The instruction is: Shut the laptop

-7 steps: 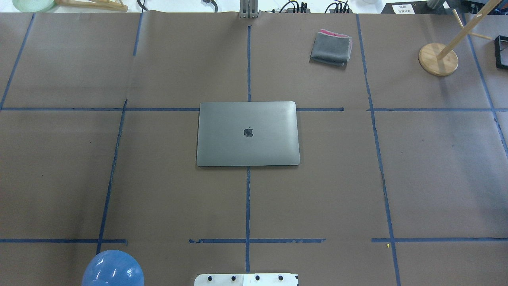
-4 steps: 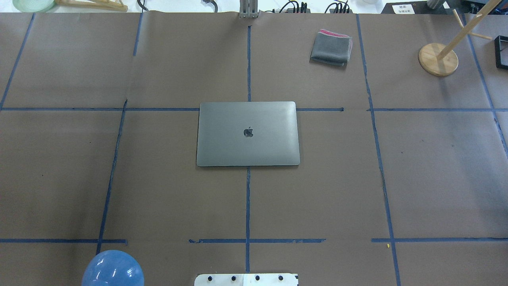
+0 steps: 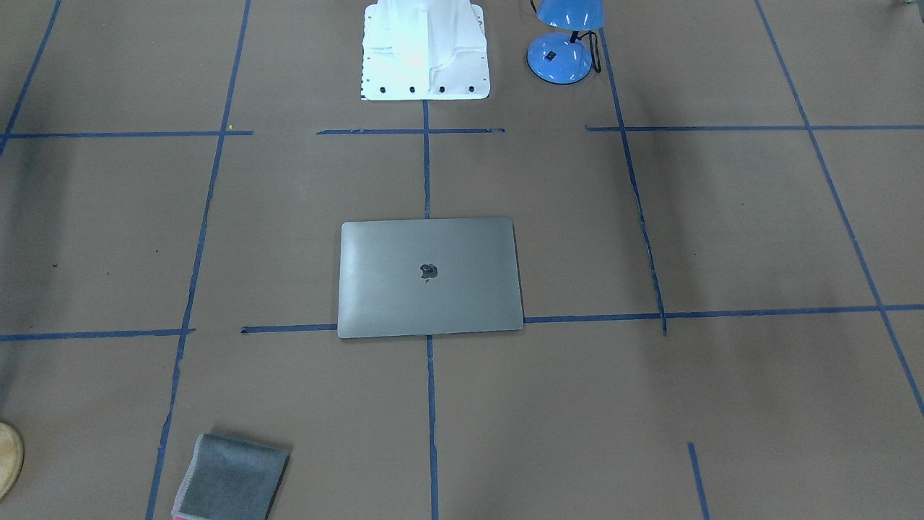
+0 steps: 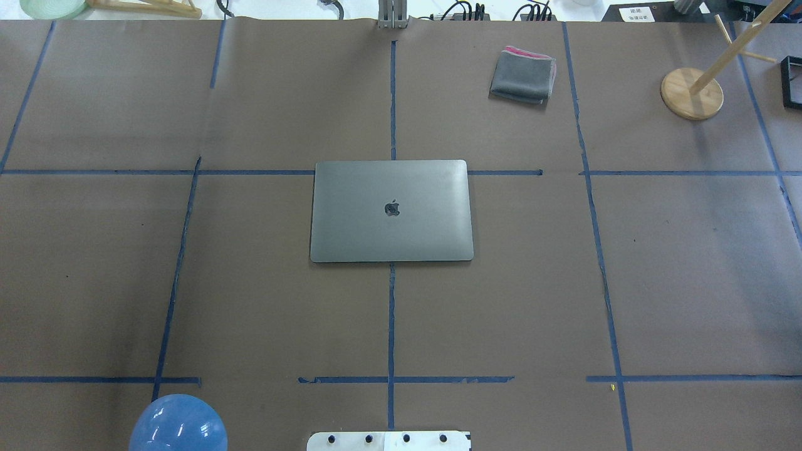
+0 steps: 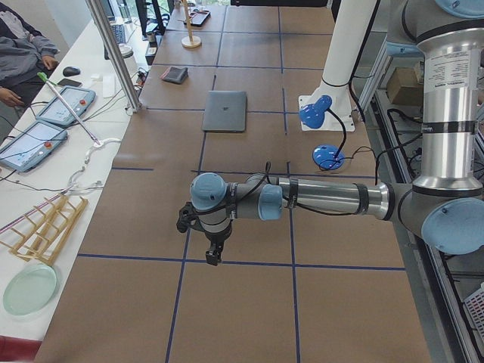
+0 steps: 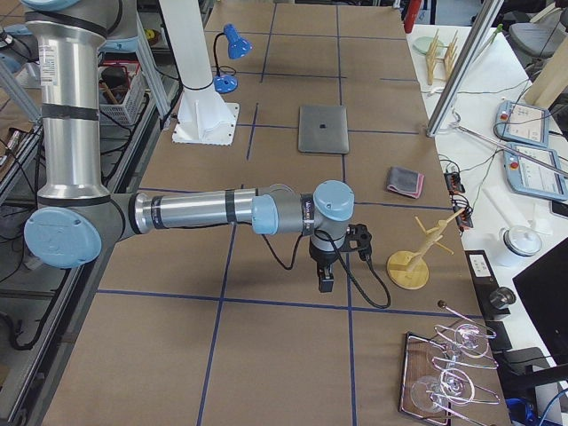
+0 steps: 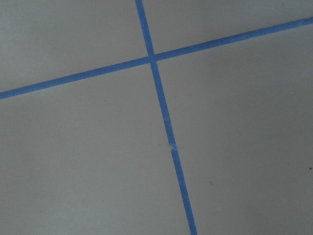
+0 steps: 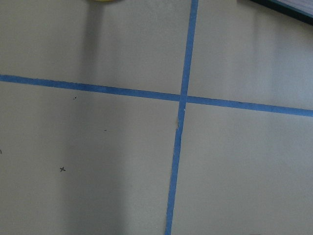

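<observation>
At 7 o'clock, nearest, a glossy blue lamp (image 4: 178,426). Nothing has shifted: the laptop (image 4: 391,210) lies at the counter's (image 4: 250,300) centre, matte grey lid down, so closing looks done. Beyond at 1 o'clock, a folded cloth (image 4: 523,76). The left end effector (image 5: 214,255) and right end effector (image 6: 325,282) hang well away; how wide they stand I cannot tell.

One laptop (image 4: 391,211), one cloth (image 4: 522,76), one lamp (image 3: 559,63)

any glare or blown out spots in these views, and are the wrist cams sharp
Exterior front-facing: the white robot base is blown out and has lost its detail, while the laptop lid shows only a soft sheen. Overhead exterior: small glints on the blue lamp shade. Left wrist-mounted: evenly lit, tape line fairly crisp. Right wrist-mounted: a soft vertical shadow band lies left of the tape cross.
</observation>
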Motion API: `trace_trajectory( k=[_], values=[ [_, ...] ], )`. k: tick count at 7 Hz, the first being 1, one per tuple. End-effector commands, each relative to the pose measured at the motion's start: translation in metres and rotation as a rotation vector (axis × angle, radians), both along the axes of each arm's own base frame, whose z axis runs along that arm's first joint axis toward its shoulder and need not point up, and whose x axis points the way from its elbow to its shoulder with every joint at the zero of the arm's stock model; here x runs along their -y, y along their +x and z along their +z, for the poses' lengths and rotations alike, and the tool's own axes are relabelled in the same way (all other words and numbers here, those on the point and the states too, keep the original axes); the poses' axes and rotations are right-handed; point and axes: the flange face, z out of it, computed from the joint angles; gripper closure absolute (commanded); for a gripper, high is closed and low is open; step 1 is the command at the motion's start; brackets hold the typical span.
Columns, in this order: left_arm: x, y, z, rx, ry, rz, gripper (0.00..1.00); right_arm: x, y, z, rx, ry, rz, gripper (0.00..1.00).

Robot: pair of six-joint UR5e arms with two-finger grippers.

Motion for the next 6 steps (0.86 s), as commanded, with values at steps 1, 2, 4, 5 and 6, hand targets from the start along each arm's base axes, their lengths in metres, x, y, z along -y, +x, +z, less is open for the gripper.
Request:
trace_trajectory(
  k=[1, 2, 4, 5, 6],
  values=[
    [0.0006, 0.0000, -0.0006, 0.000, 0.001, 0.000, 0.00, -0.0005, 0.0000, -0.0047, 0.001, 0.009, 0.001, 0.00],
    [-0.0001, 0.0000, 0.0001, 0.000, 0.000, 0.000, 0.00, -0.0030, 0.0002, -0.0063, 0.001, 0.011, 0.002, 0.00],
    [0.0000, 0.0000, -0.0007, 0.000, 0.001, 0.000, 0.00, -0.0056, 0.0004, -0.0064, 0.001, 0.011, 0.002, 0.00],
    [0.0007, 0.0000, -0.0014, 0.000, 0.003, 0.000, 0.00, -0.0056, 0.0003, -0.0073, 0.003, 0.012, 0.002, 0.00],
    [0.0007, 0.0000, -0.0014, 0.000, 0.003, 0.000, 0.00, -0.0056, 0.0003, -0.0088, 0.003, 0.015, 0.002, 0.00]
  ],
)
